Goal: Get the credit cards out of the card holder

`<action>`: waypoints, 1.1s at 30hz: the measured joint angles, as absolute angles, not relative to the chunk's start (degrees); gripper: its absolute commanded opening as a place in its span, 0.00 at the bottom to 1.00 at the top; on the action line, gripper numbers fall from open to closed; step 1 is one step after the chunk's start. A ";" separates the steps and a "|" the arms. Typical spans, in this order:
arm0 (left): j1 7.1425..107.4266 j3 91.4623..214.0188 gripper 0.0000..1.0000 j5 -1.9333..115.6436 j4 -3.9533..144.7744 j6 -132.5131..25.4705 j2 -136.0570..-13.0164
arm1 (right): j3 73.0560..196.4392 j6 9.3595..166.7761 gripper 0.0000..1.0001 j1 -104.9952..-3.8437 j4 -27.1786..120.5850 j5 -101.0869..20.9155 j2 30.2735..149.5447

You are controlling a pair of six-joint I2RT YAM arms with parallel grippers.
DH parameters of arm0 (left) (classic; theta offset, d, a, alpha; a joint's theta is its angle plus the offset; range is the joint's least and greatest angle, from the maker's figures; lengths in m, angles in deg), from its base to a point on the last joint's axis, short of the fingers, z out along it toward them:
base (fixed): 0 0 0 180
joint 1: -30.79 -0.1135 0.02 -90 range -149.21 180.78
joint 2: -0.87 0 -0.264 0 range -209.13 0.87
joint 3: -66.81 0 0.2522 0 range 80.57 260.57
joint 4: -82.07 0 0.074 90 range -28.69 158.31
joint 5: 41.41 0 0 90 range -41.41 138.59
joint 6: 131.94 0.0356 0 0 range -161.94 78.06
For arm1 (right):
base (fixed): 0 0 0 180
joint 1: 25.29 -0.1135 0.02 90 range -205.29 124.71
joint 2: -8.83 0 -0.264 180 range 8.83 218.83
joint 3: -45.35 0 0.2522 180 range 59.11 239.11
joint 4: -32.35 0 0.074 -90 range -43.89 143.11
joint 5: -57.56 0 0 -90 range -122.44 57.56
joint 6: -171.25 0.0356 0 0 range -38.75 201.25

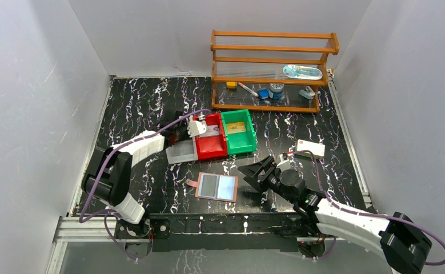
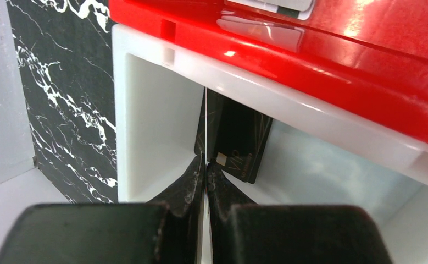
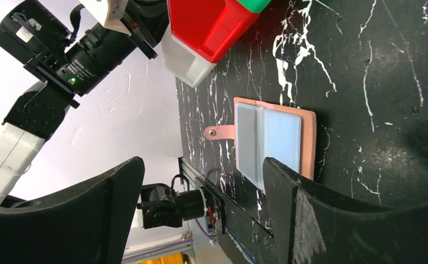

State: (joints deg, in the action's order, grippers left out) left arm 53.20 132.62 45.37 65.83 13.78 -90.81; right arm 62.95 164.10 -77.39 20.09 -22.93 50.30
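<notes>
Card holder point(image 1: 217, 186) lies open and flat on the worktop point(image 1: 140, 103), near the front edge. I cannot tell if its pockets are empty. The right fingers point(image 3: 321, 220) are wide open just beside it, holding nothing. There is bare worktop on its left and behind it. Farther back, the left fingers point(image 2: 187, 190) are closed on what looks like a thin card point(image 2: 206, 126) over the white bin point(image 2: 145, 110). A black card point(image 2: 244, 148) is already inside. So I think the job is partly done.
</notes>
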 measured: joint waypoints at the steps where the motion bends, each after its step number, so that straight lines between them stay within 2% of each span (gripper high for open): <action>1: 53.07 132.58 0.03 45.39 66.29 13.80 -90.81 | 62.95 164.12 0.88 -77.37 20.44 -22.82 50.28; 11: 52.96 131.60 0.08 45.52 69.21 13.76 -93.19 | 62.95 164.93 0.88 -76.82 21.22 -22.07 49.12; 14: 52.96 131.55 0.17 45.52 69.94 13.61 -93.65 | 62.95 165.09 0.88 -76.73 21.90 -22.05 48.68; 17: 52.96 131.18 0.20 45.59 70.57 13.13 -93.65 | 62.95 165.11 0.89 -76.69 22.60 -22.03 48.07; 24: 52.85 129.21 0.33 45.76 71.07 11.97 -93.59 | 62.95 165.30 0.89 -76.67 23.34 -21.88 47.42; 33: 52.63 127.97 0.37 45.83 71.88 10.39 -92.78 | 62.95 165.37 0.89 -76.67 23.37 -22.01 47.44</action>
